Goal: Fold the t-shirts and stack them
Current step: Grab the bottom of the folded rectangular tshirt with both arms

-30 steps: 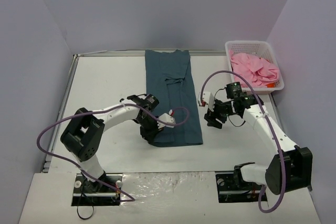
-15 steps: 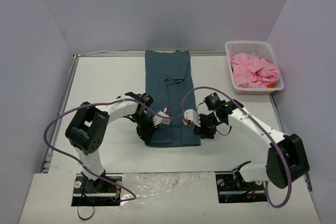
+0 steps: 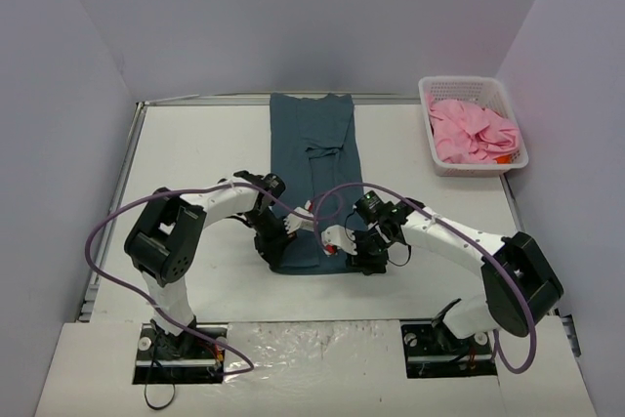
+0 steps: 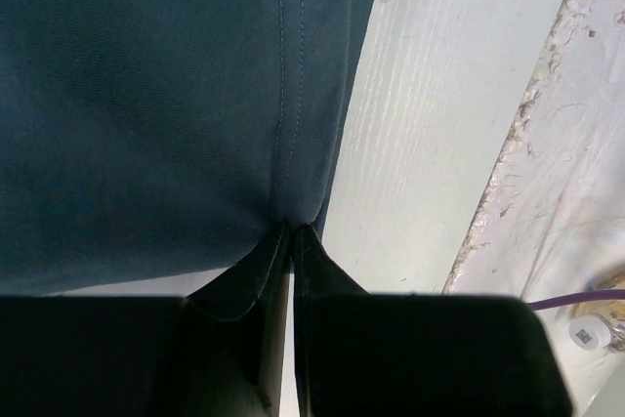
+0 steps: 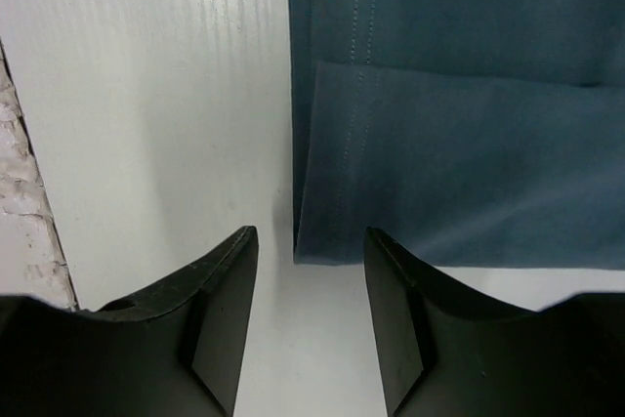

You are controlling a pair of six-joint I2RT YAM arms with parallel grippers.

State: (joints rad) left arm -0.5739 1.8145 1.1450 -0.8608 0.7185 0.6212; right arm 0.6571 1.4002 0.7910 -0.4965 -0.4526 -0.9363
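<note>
The dark teal-blue t-shirt [image 3: 317, 173] lies as a long narrow strip down the middle of the white table. My left gripper [image 3: 272, 252] is shut on its near left corner. In the left wrist view the jaws [image 4: 291, 233] pinch the hem of the teal cloth [image 4: 146, 95]. My right gripper [image 3: 364, 257] is open and low at the near right corner. In the right wrist view the gripper [image 5: 311, 251] has that corner of the shirt [image 5: 459, 144] just ahead of the gap between its fingers [image 5: 227, 285]. The pink t-shirt [image 3: 474, 130] lies crumpled in the basket.
The white lattice basket [image 3: 467, 81] stands at the far right of the table. Purple cables loop from both arms over the near part of the table. The table's rough near edge shows in the left wrist view [image 4: 547, 144] and in the right wrist view [image 5: 20, 202].
My right arm has swung left and nearer, from beside the shirt's right edge down to its near right corner. My left gripper stays on the near left corner, shifted slightly left.
</note>
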